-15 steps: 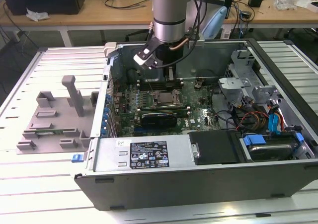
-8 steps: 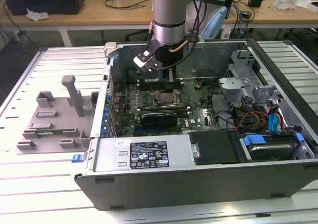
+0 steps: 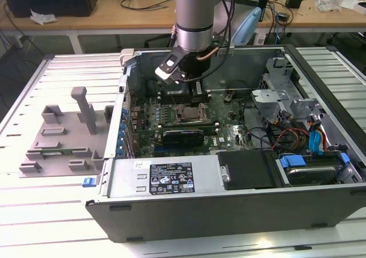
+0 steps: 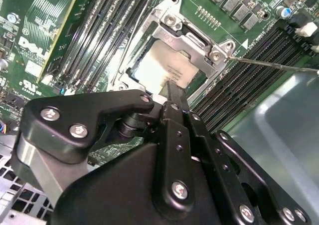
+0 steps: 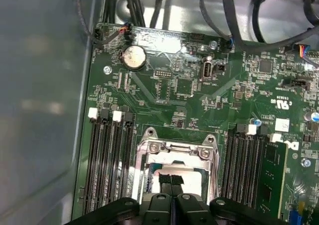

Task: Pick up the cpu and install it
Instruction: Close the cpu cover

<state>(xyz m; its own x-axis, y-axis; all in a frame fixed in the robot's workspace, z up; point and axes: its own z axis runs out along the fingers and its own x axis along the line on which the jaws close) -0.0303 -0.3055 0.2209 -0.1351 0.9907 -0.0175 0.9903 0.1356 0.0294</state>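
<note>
The cpu is a flat silver square lying inside the metal-framed motherboard socket, whose frame lies flat. My gripper hangs right over it, its two black fingers pressed together with their tips at the cpu's near edge. I cannot tell whether they touch it. In the first wrist view the fingertips sit side by side over the cpu, within the socket frame. In the exterior view the arm reaches down into the open computer case over the socket.
Memory slots flank the socket on both sides. A thin socket lever sticks out sideways. The case wall, an expansion card and cables surround the board. A grey plastic tray lies at the exterior view's left.
</note>
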